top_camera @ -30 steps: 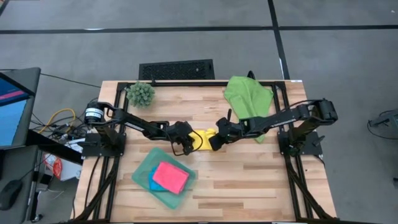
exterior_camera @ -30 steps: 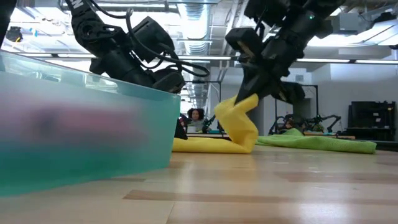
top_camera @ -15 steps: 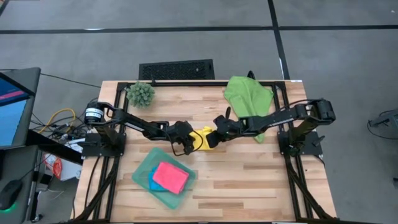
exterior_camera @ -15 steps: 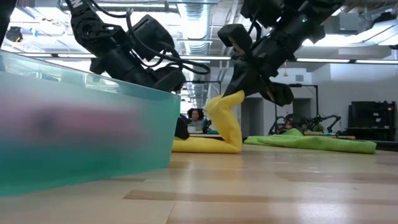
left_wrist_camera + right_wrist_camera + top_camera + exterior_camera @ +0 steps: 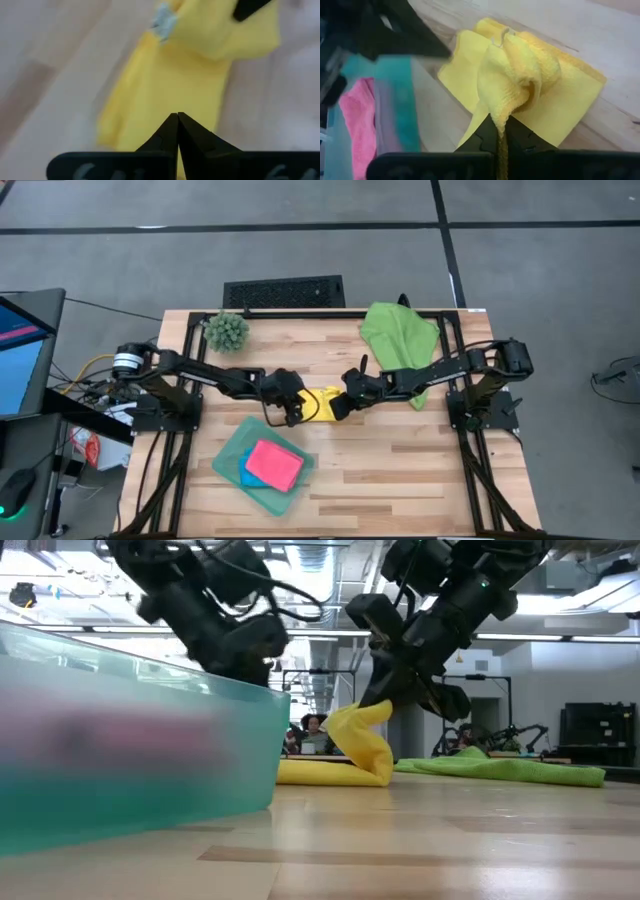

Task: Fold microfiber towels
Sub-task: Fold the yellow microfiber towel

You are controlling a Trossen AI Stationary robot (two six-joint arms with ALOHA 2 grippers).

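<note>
Tray (image 5: pixel 225 468) of translucent teal sits nearest, holding the pink towel (image 5: pixel 273 463) over a blue one (image 5: pixel 248 476). Mid-counter (image 5: pixel 420 470), the right end effector (image 5: pixel 338 409) pinches a raised corner of the yellow towel (image 5: pixel 322 403); the left end effector (image 5: pixel 296 410), fingers together, is beside it. Farther back lies the crumpled green towel (image 5: pixel 398 335). No writing is legible.

Towel (image 5: pixel 322 402) between both tools, mid-table (image 5: pixel 420 470)

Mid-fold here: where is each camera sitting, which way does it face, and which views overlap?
High: overhead, straight down; both arms, yellow towel, tray.
Low: table height, level across; both arms above, tray wall close.
Left wrist: behind the shut left gripper, facing the towel.
Right wrist: behind the right gripper pinching the towel.
All four share the yellow towel.
</note>
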